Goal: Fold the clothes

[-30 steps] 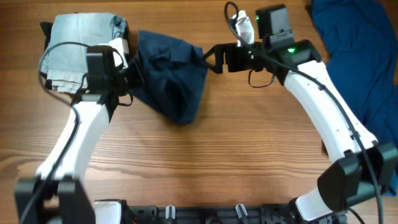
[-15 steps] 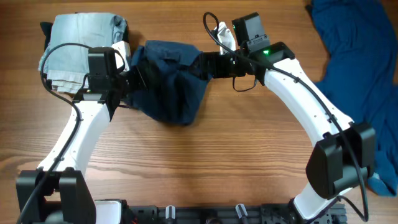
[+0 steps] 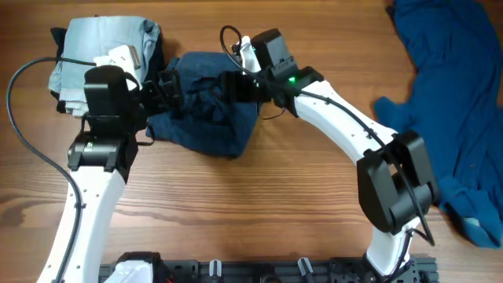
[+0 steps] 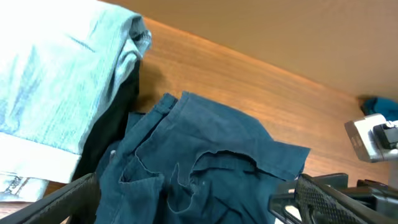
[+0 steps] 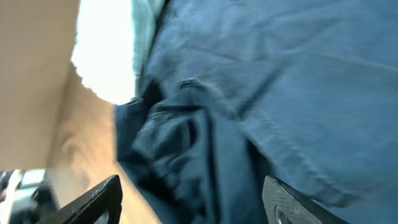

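The left arm and right arm both reach in and nearly meet. The left gripper is spread wide — the right gripper too.

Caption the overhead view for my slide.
Left arm and right arm meet over a crumpled navy garment beside folded grey clothes.
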`<state>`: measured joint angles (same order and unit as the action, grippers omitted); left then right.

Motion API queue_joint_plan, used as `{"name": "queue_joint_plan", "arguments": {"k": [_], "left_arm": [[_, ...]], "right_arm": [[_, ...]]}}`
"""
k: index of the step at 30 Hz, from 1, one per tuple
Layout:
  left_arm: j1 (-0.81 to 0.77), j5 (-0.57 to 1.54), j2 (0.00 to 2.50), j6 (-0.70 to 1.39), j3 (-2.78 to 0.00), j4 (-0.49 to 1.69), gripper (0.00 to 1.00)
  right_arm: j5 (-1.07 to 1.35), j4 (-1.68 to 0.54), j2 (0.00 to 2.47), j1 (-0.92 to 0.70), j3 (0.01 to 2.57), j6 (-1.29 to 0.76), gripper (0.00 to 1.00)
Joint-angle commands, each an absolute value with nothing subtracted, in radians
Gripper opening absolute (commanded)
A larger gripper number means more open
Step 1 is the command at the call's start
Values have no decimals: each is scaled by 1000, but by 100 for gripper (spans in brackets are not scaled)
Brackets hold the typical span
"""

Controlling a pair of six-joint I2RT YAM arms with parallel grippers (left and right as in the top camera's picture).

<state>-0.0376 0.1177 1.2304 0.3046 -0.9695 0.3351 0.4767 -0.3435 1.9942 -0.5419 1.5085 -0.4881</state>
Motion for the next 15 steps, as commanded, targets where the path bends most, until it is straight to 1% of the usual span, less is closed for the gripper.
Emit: {"name": "queue_joint_plan", "arguments": {"k": [1,5,8,10,11,12,13,14,15], "left_arm": [[-69,134,1346,299,-971,325,100],[-125,141,1508,286,-971,245,97],[-171,141,1612,264,-971,192,94],[-179,141,1648,261,-971,176,90],[-179,140,1663,261,-971,168,86],[-179,140,1674,261,-971,164,78],[-179,140,1678,261,-971,165,63],[-179,140,1680,261,-971,167,45],[-179,140,1680,261,-971,168,30]], "right_arm": [[298,-353,2019,-540,1510,-553,73],[178,-367,2019,-539,1510,-588,72],[149,-358,2019,-539,1510,-587,71],[109,-353,2022,-540,1510,-587,68],[91,-344,2024,-540,1510,-587,66],[86,-324,2027,-539,1510,-587,59],[88,-300,2032,-540,1510,-594,49],[95,-281,2037,-540,1510,-610,35],[116,-258,2039,-540,1510,-610,24]]}}
